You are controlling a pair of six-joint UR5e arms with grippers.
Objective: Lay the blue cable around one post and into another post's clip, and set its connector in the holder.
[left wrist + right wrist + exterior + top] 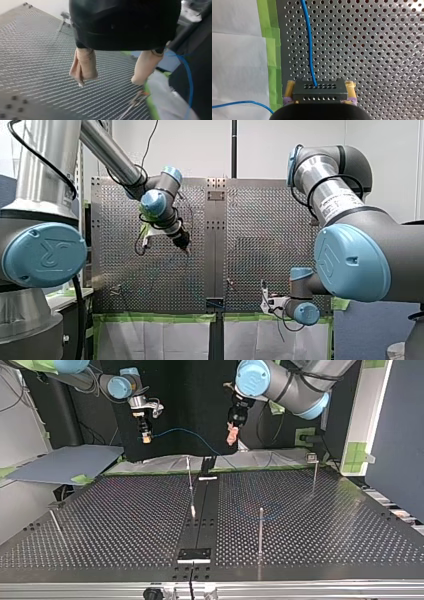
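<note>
The blue cable point(309, 45) ends in a black connector point(320, 91), a flat block with rows of small holes, and my right jaws are closed on that block. One yellow pad point(289, 90) presses on each of its short sides. The cable leaves the middle of the connector's face and runs straight away from it over the perforated surface point(374, 50). A second stretch of cable curves across the white paper point(237, 50) off to one side of the connector. A strip of green tape point(270, 50) runs between that paper and the surface, just beside the connector.

In the top view the connector is held in the air, clear of the surface. From it the cable runs to the view's right and sags toward the surface's far edge, where I cannot tell how it ends.

My left jaws hang to the right of the connector in that view, at about its height and well apart from it. They stand wide, and nothing is between the two beige-padded fingers point(85, 65). In the left wrist view a length of the cable passes beside those fingers without touching them.

Four thin metal posts stand on the surface, all lower in the top view than the connector:
- One post point(189, 477) is nearly under the sagging cable.
- A second post point(260, 530) is further right and nearer the camera.
- A third post point(314, 475) is far to the right.
- A fourth post point(55, 522) leans, to the connector's left.

A black plate point(195, 554) lies at the near edge, far below the connector in that view.
</note>
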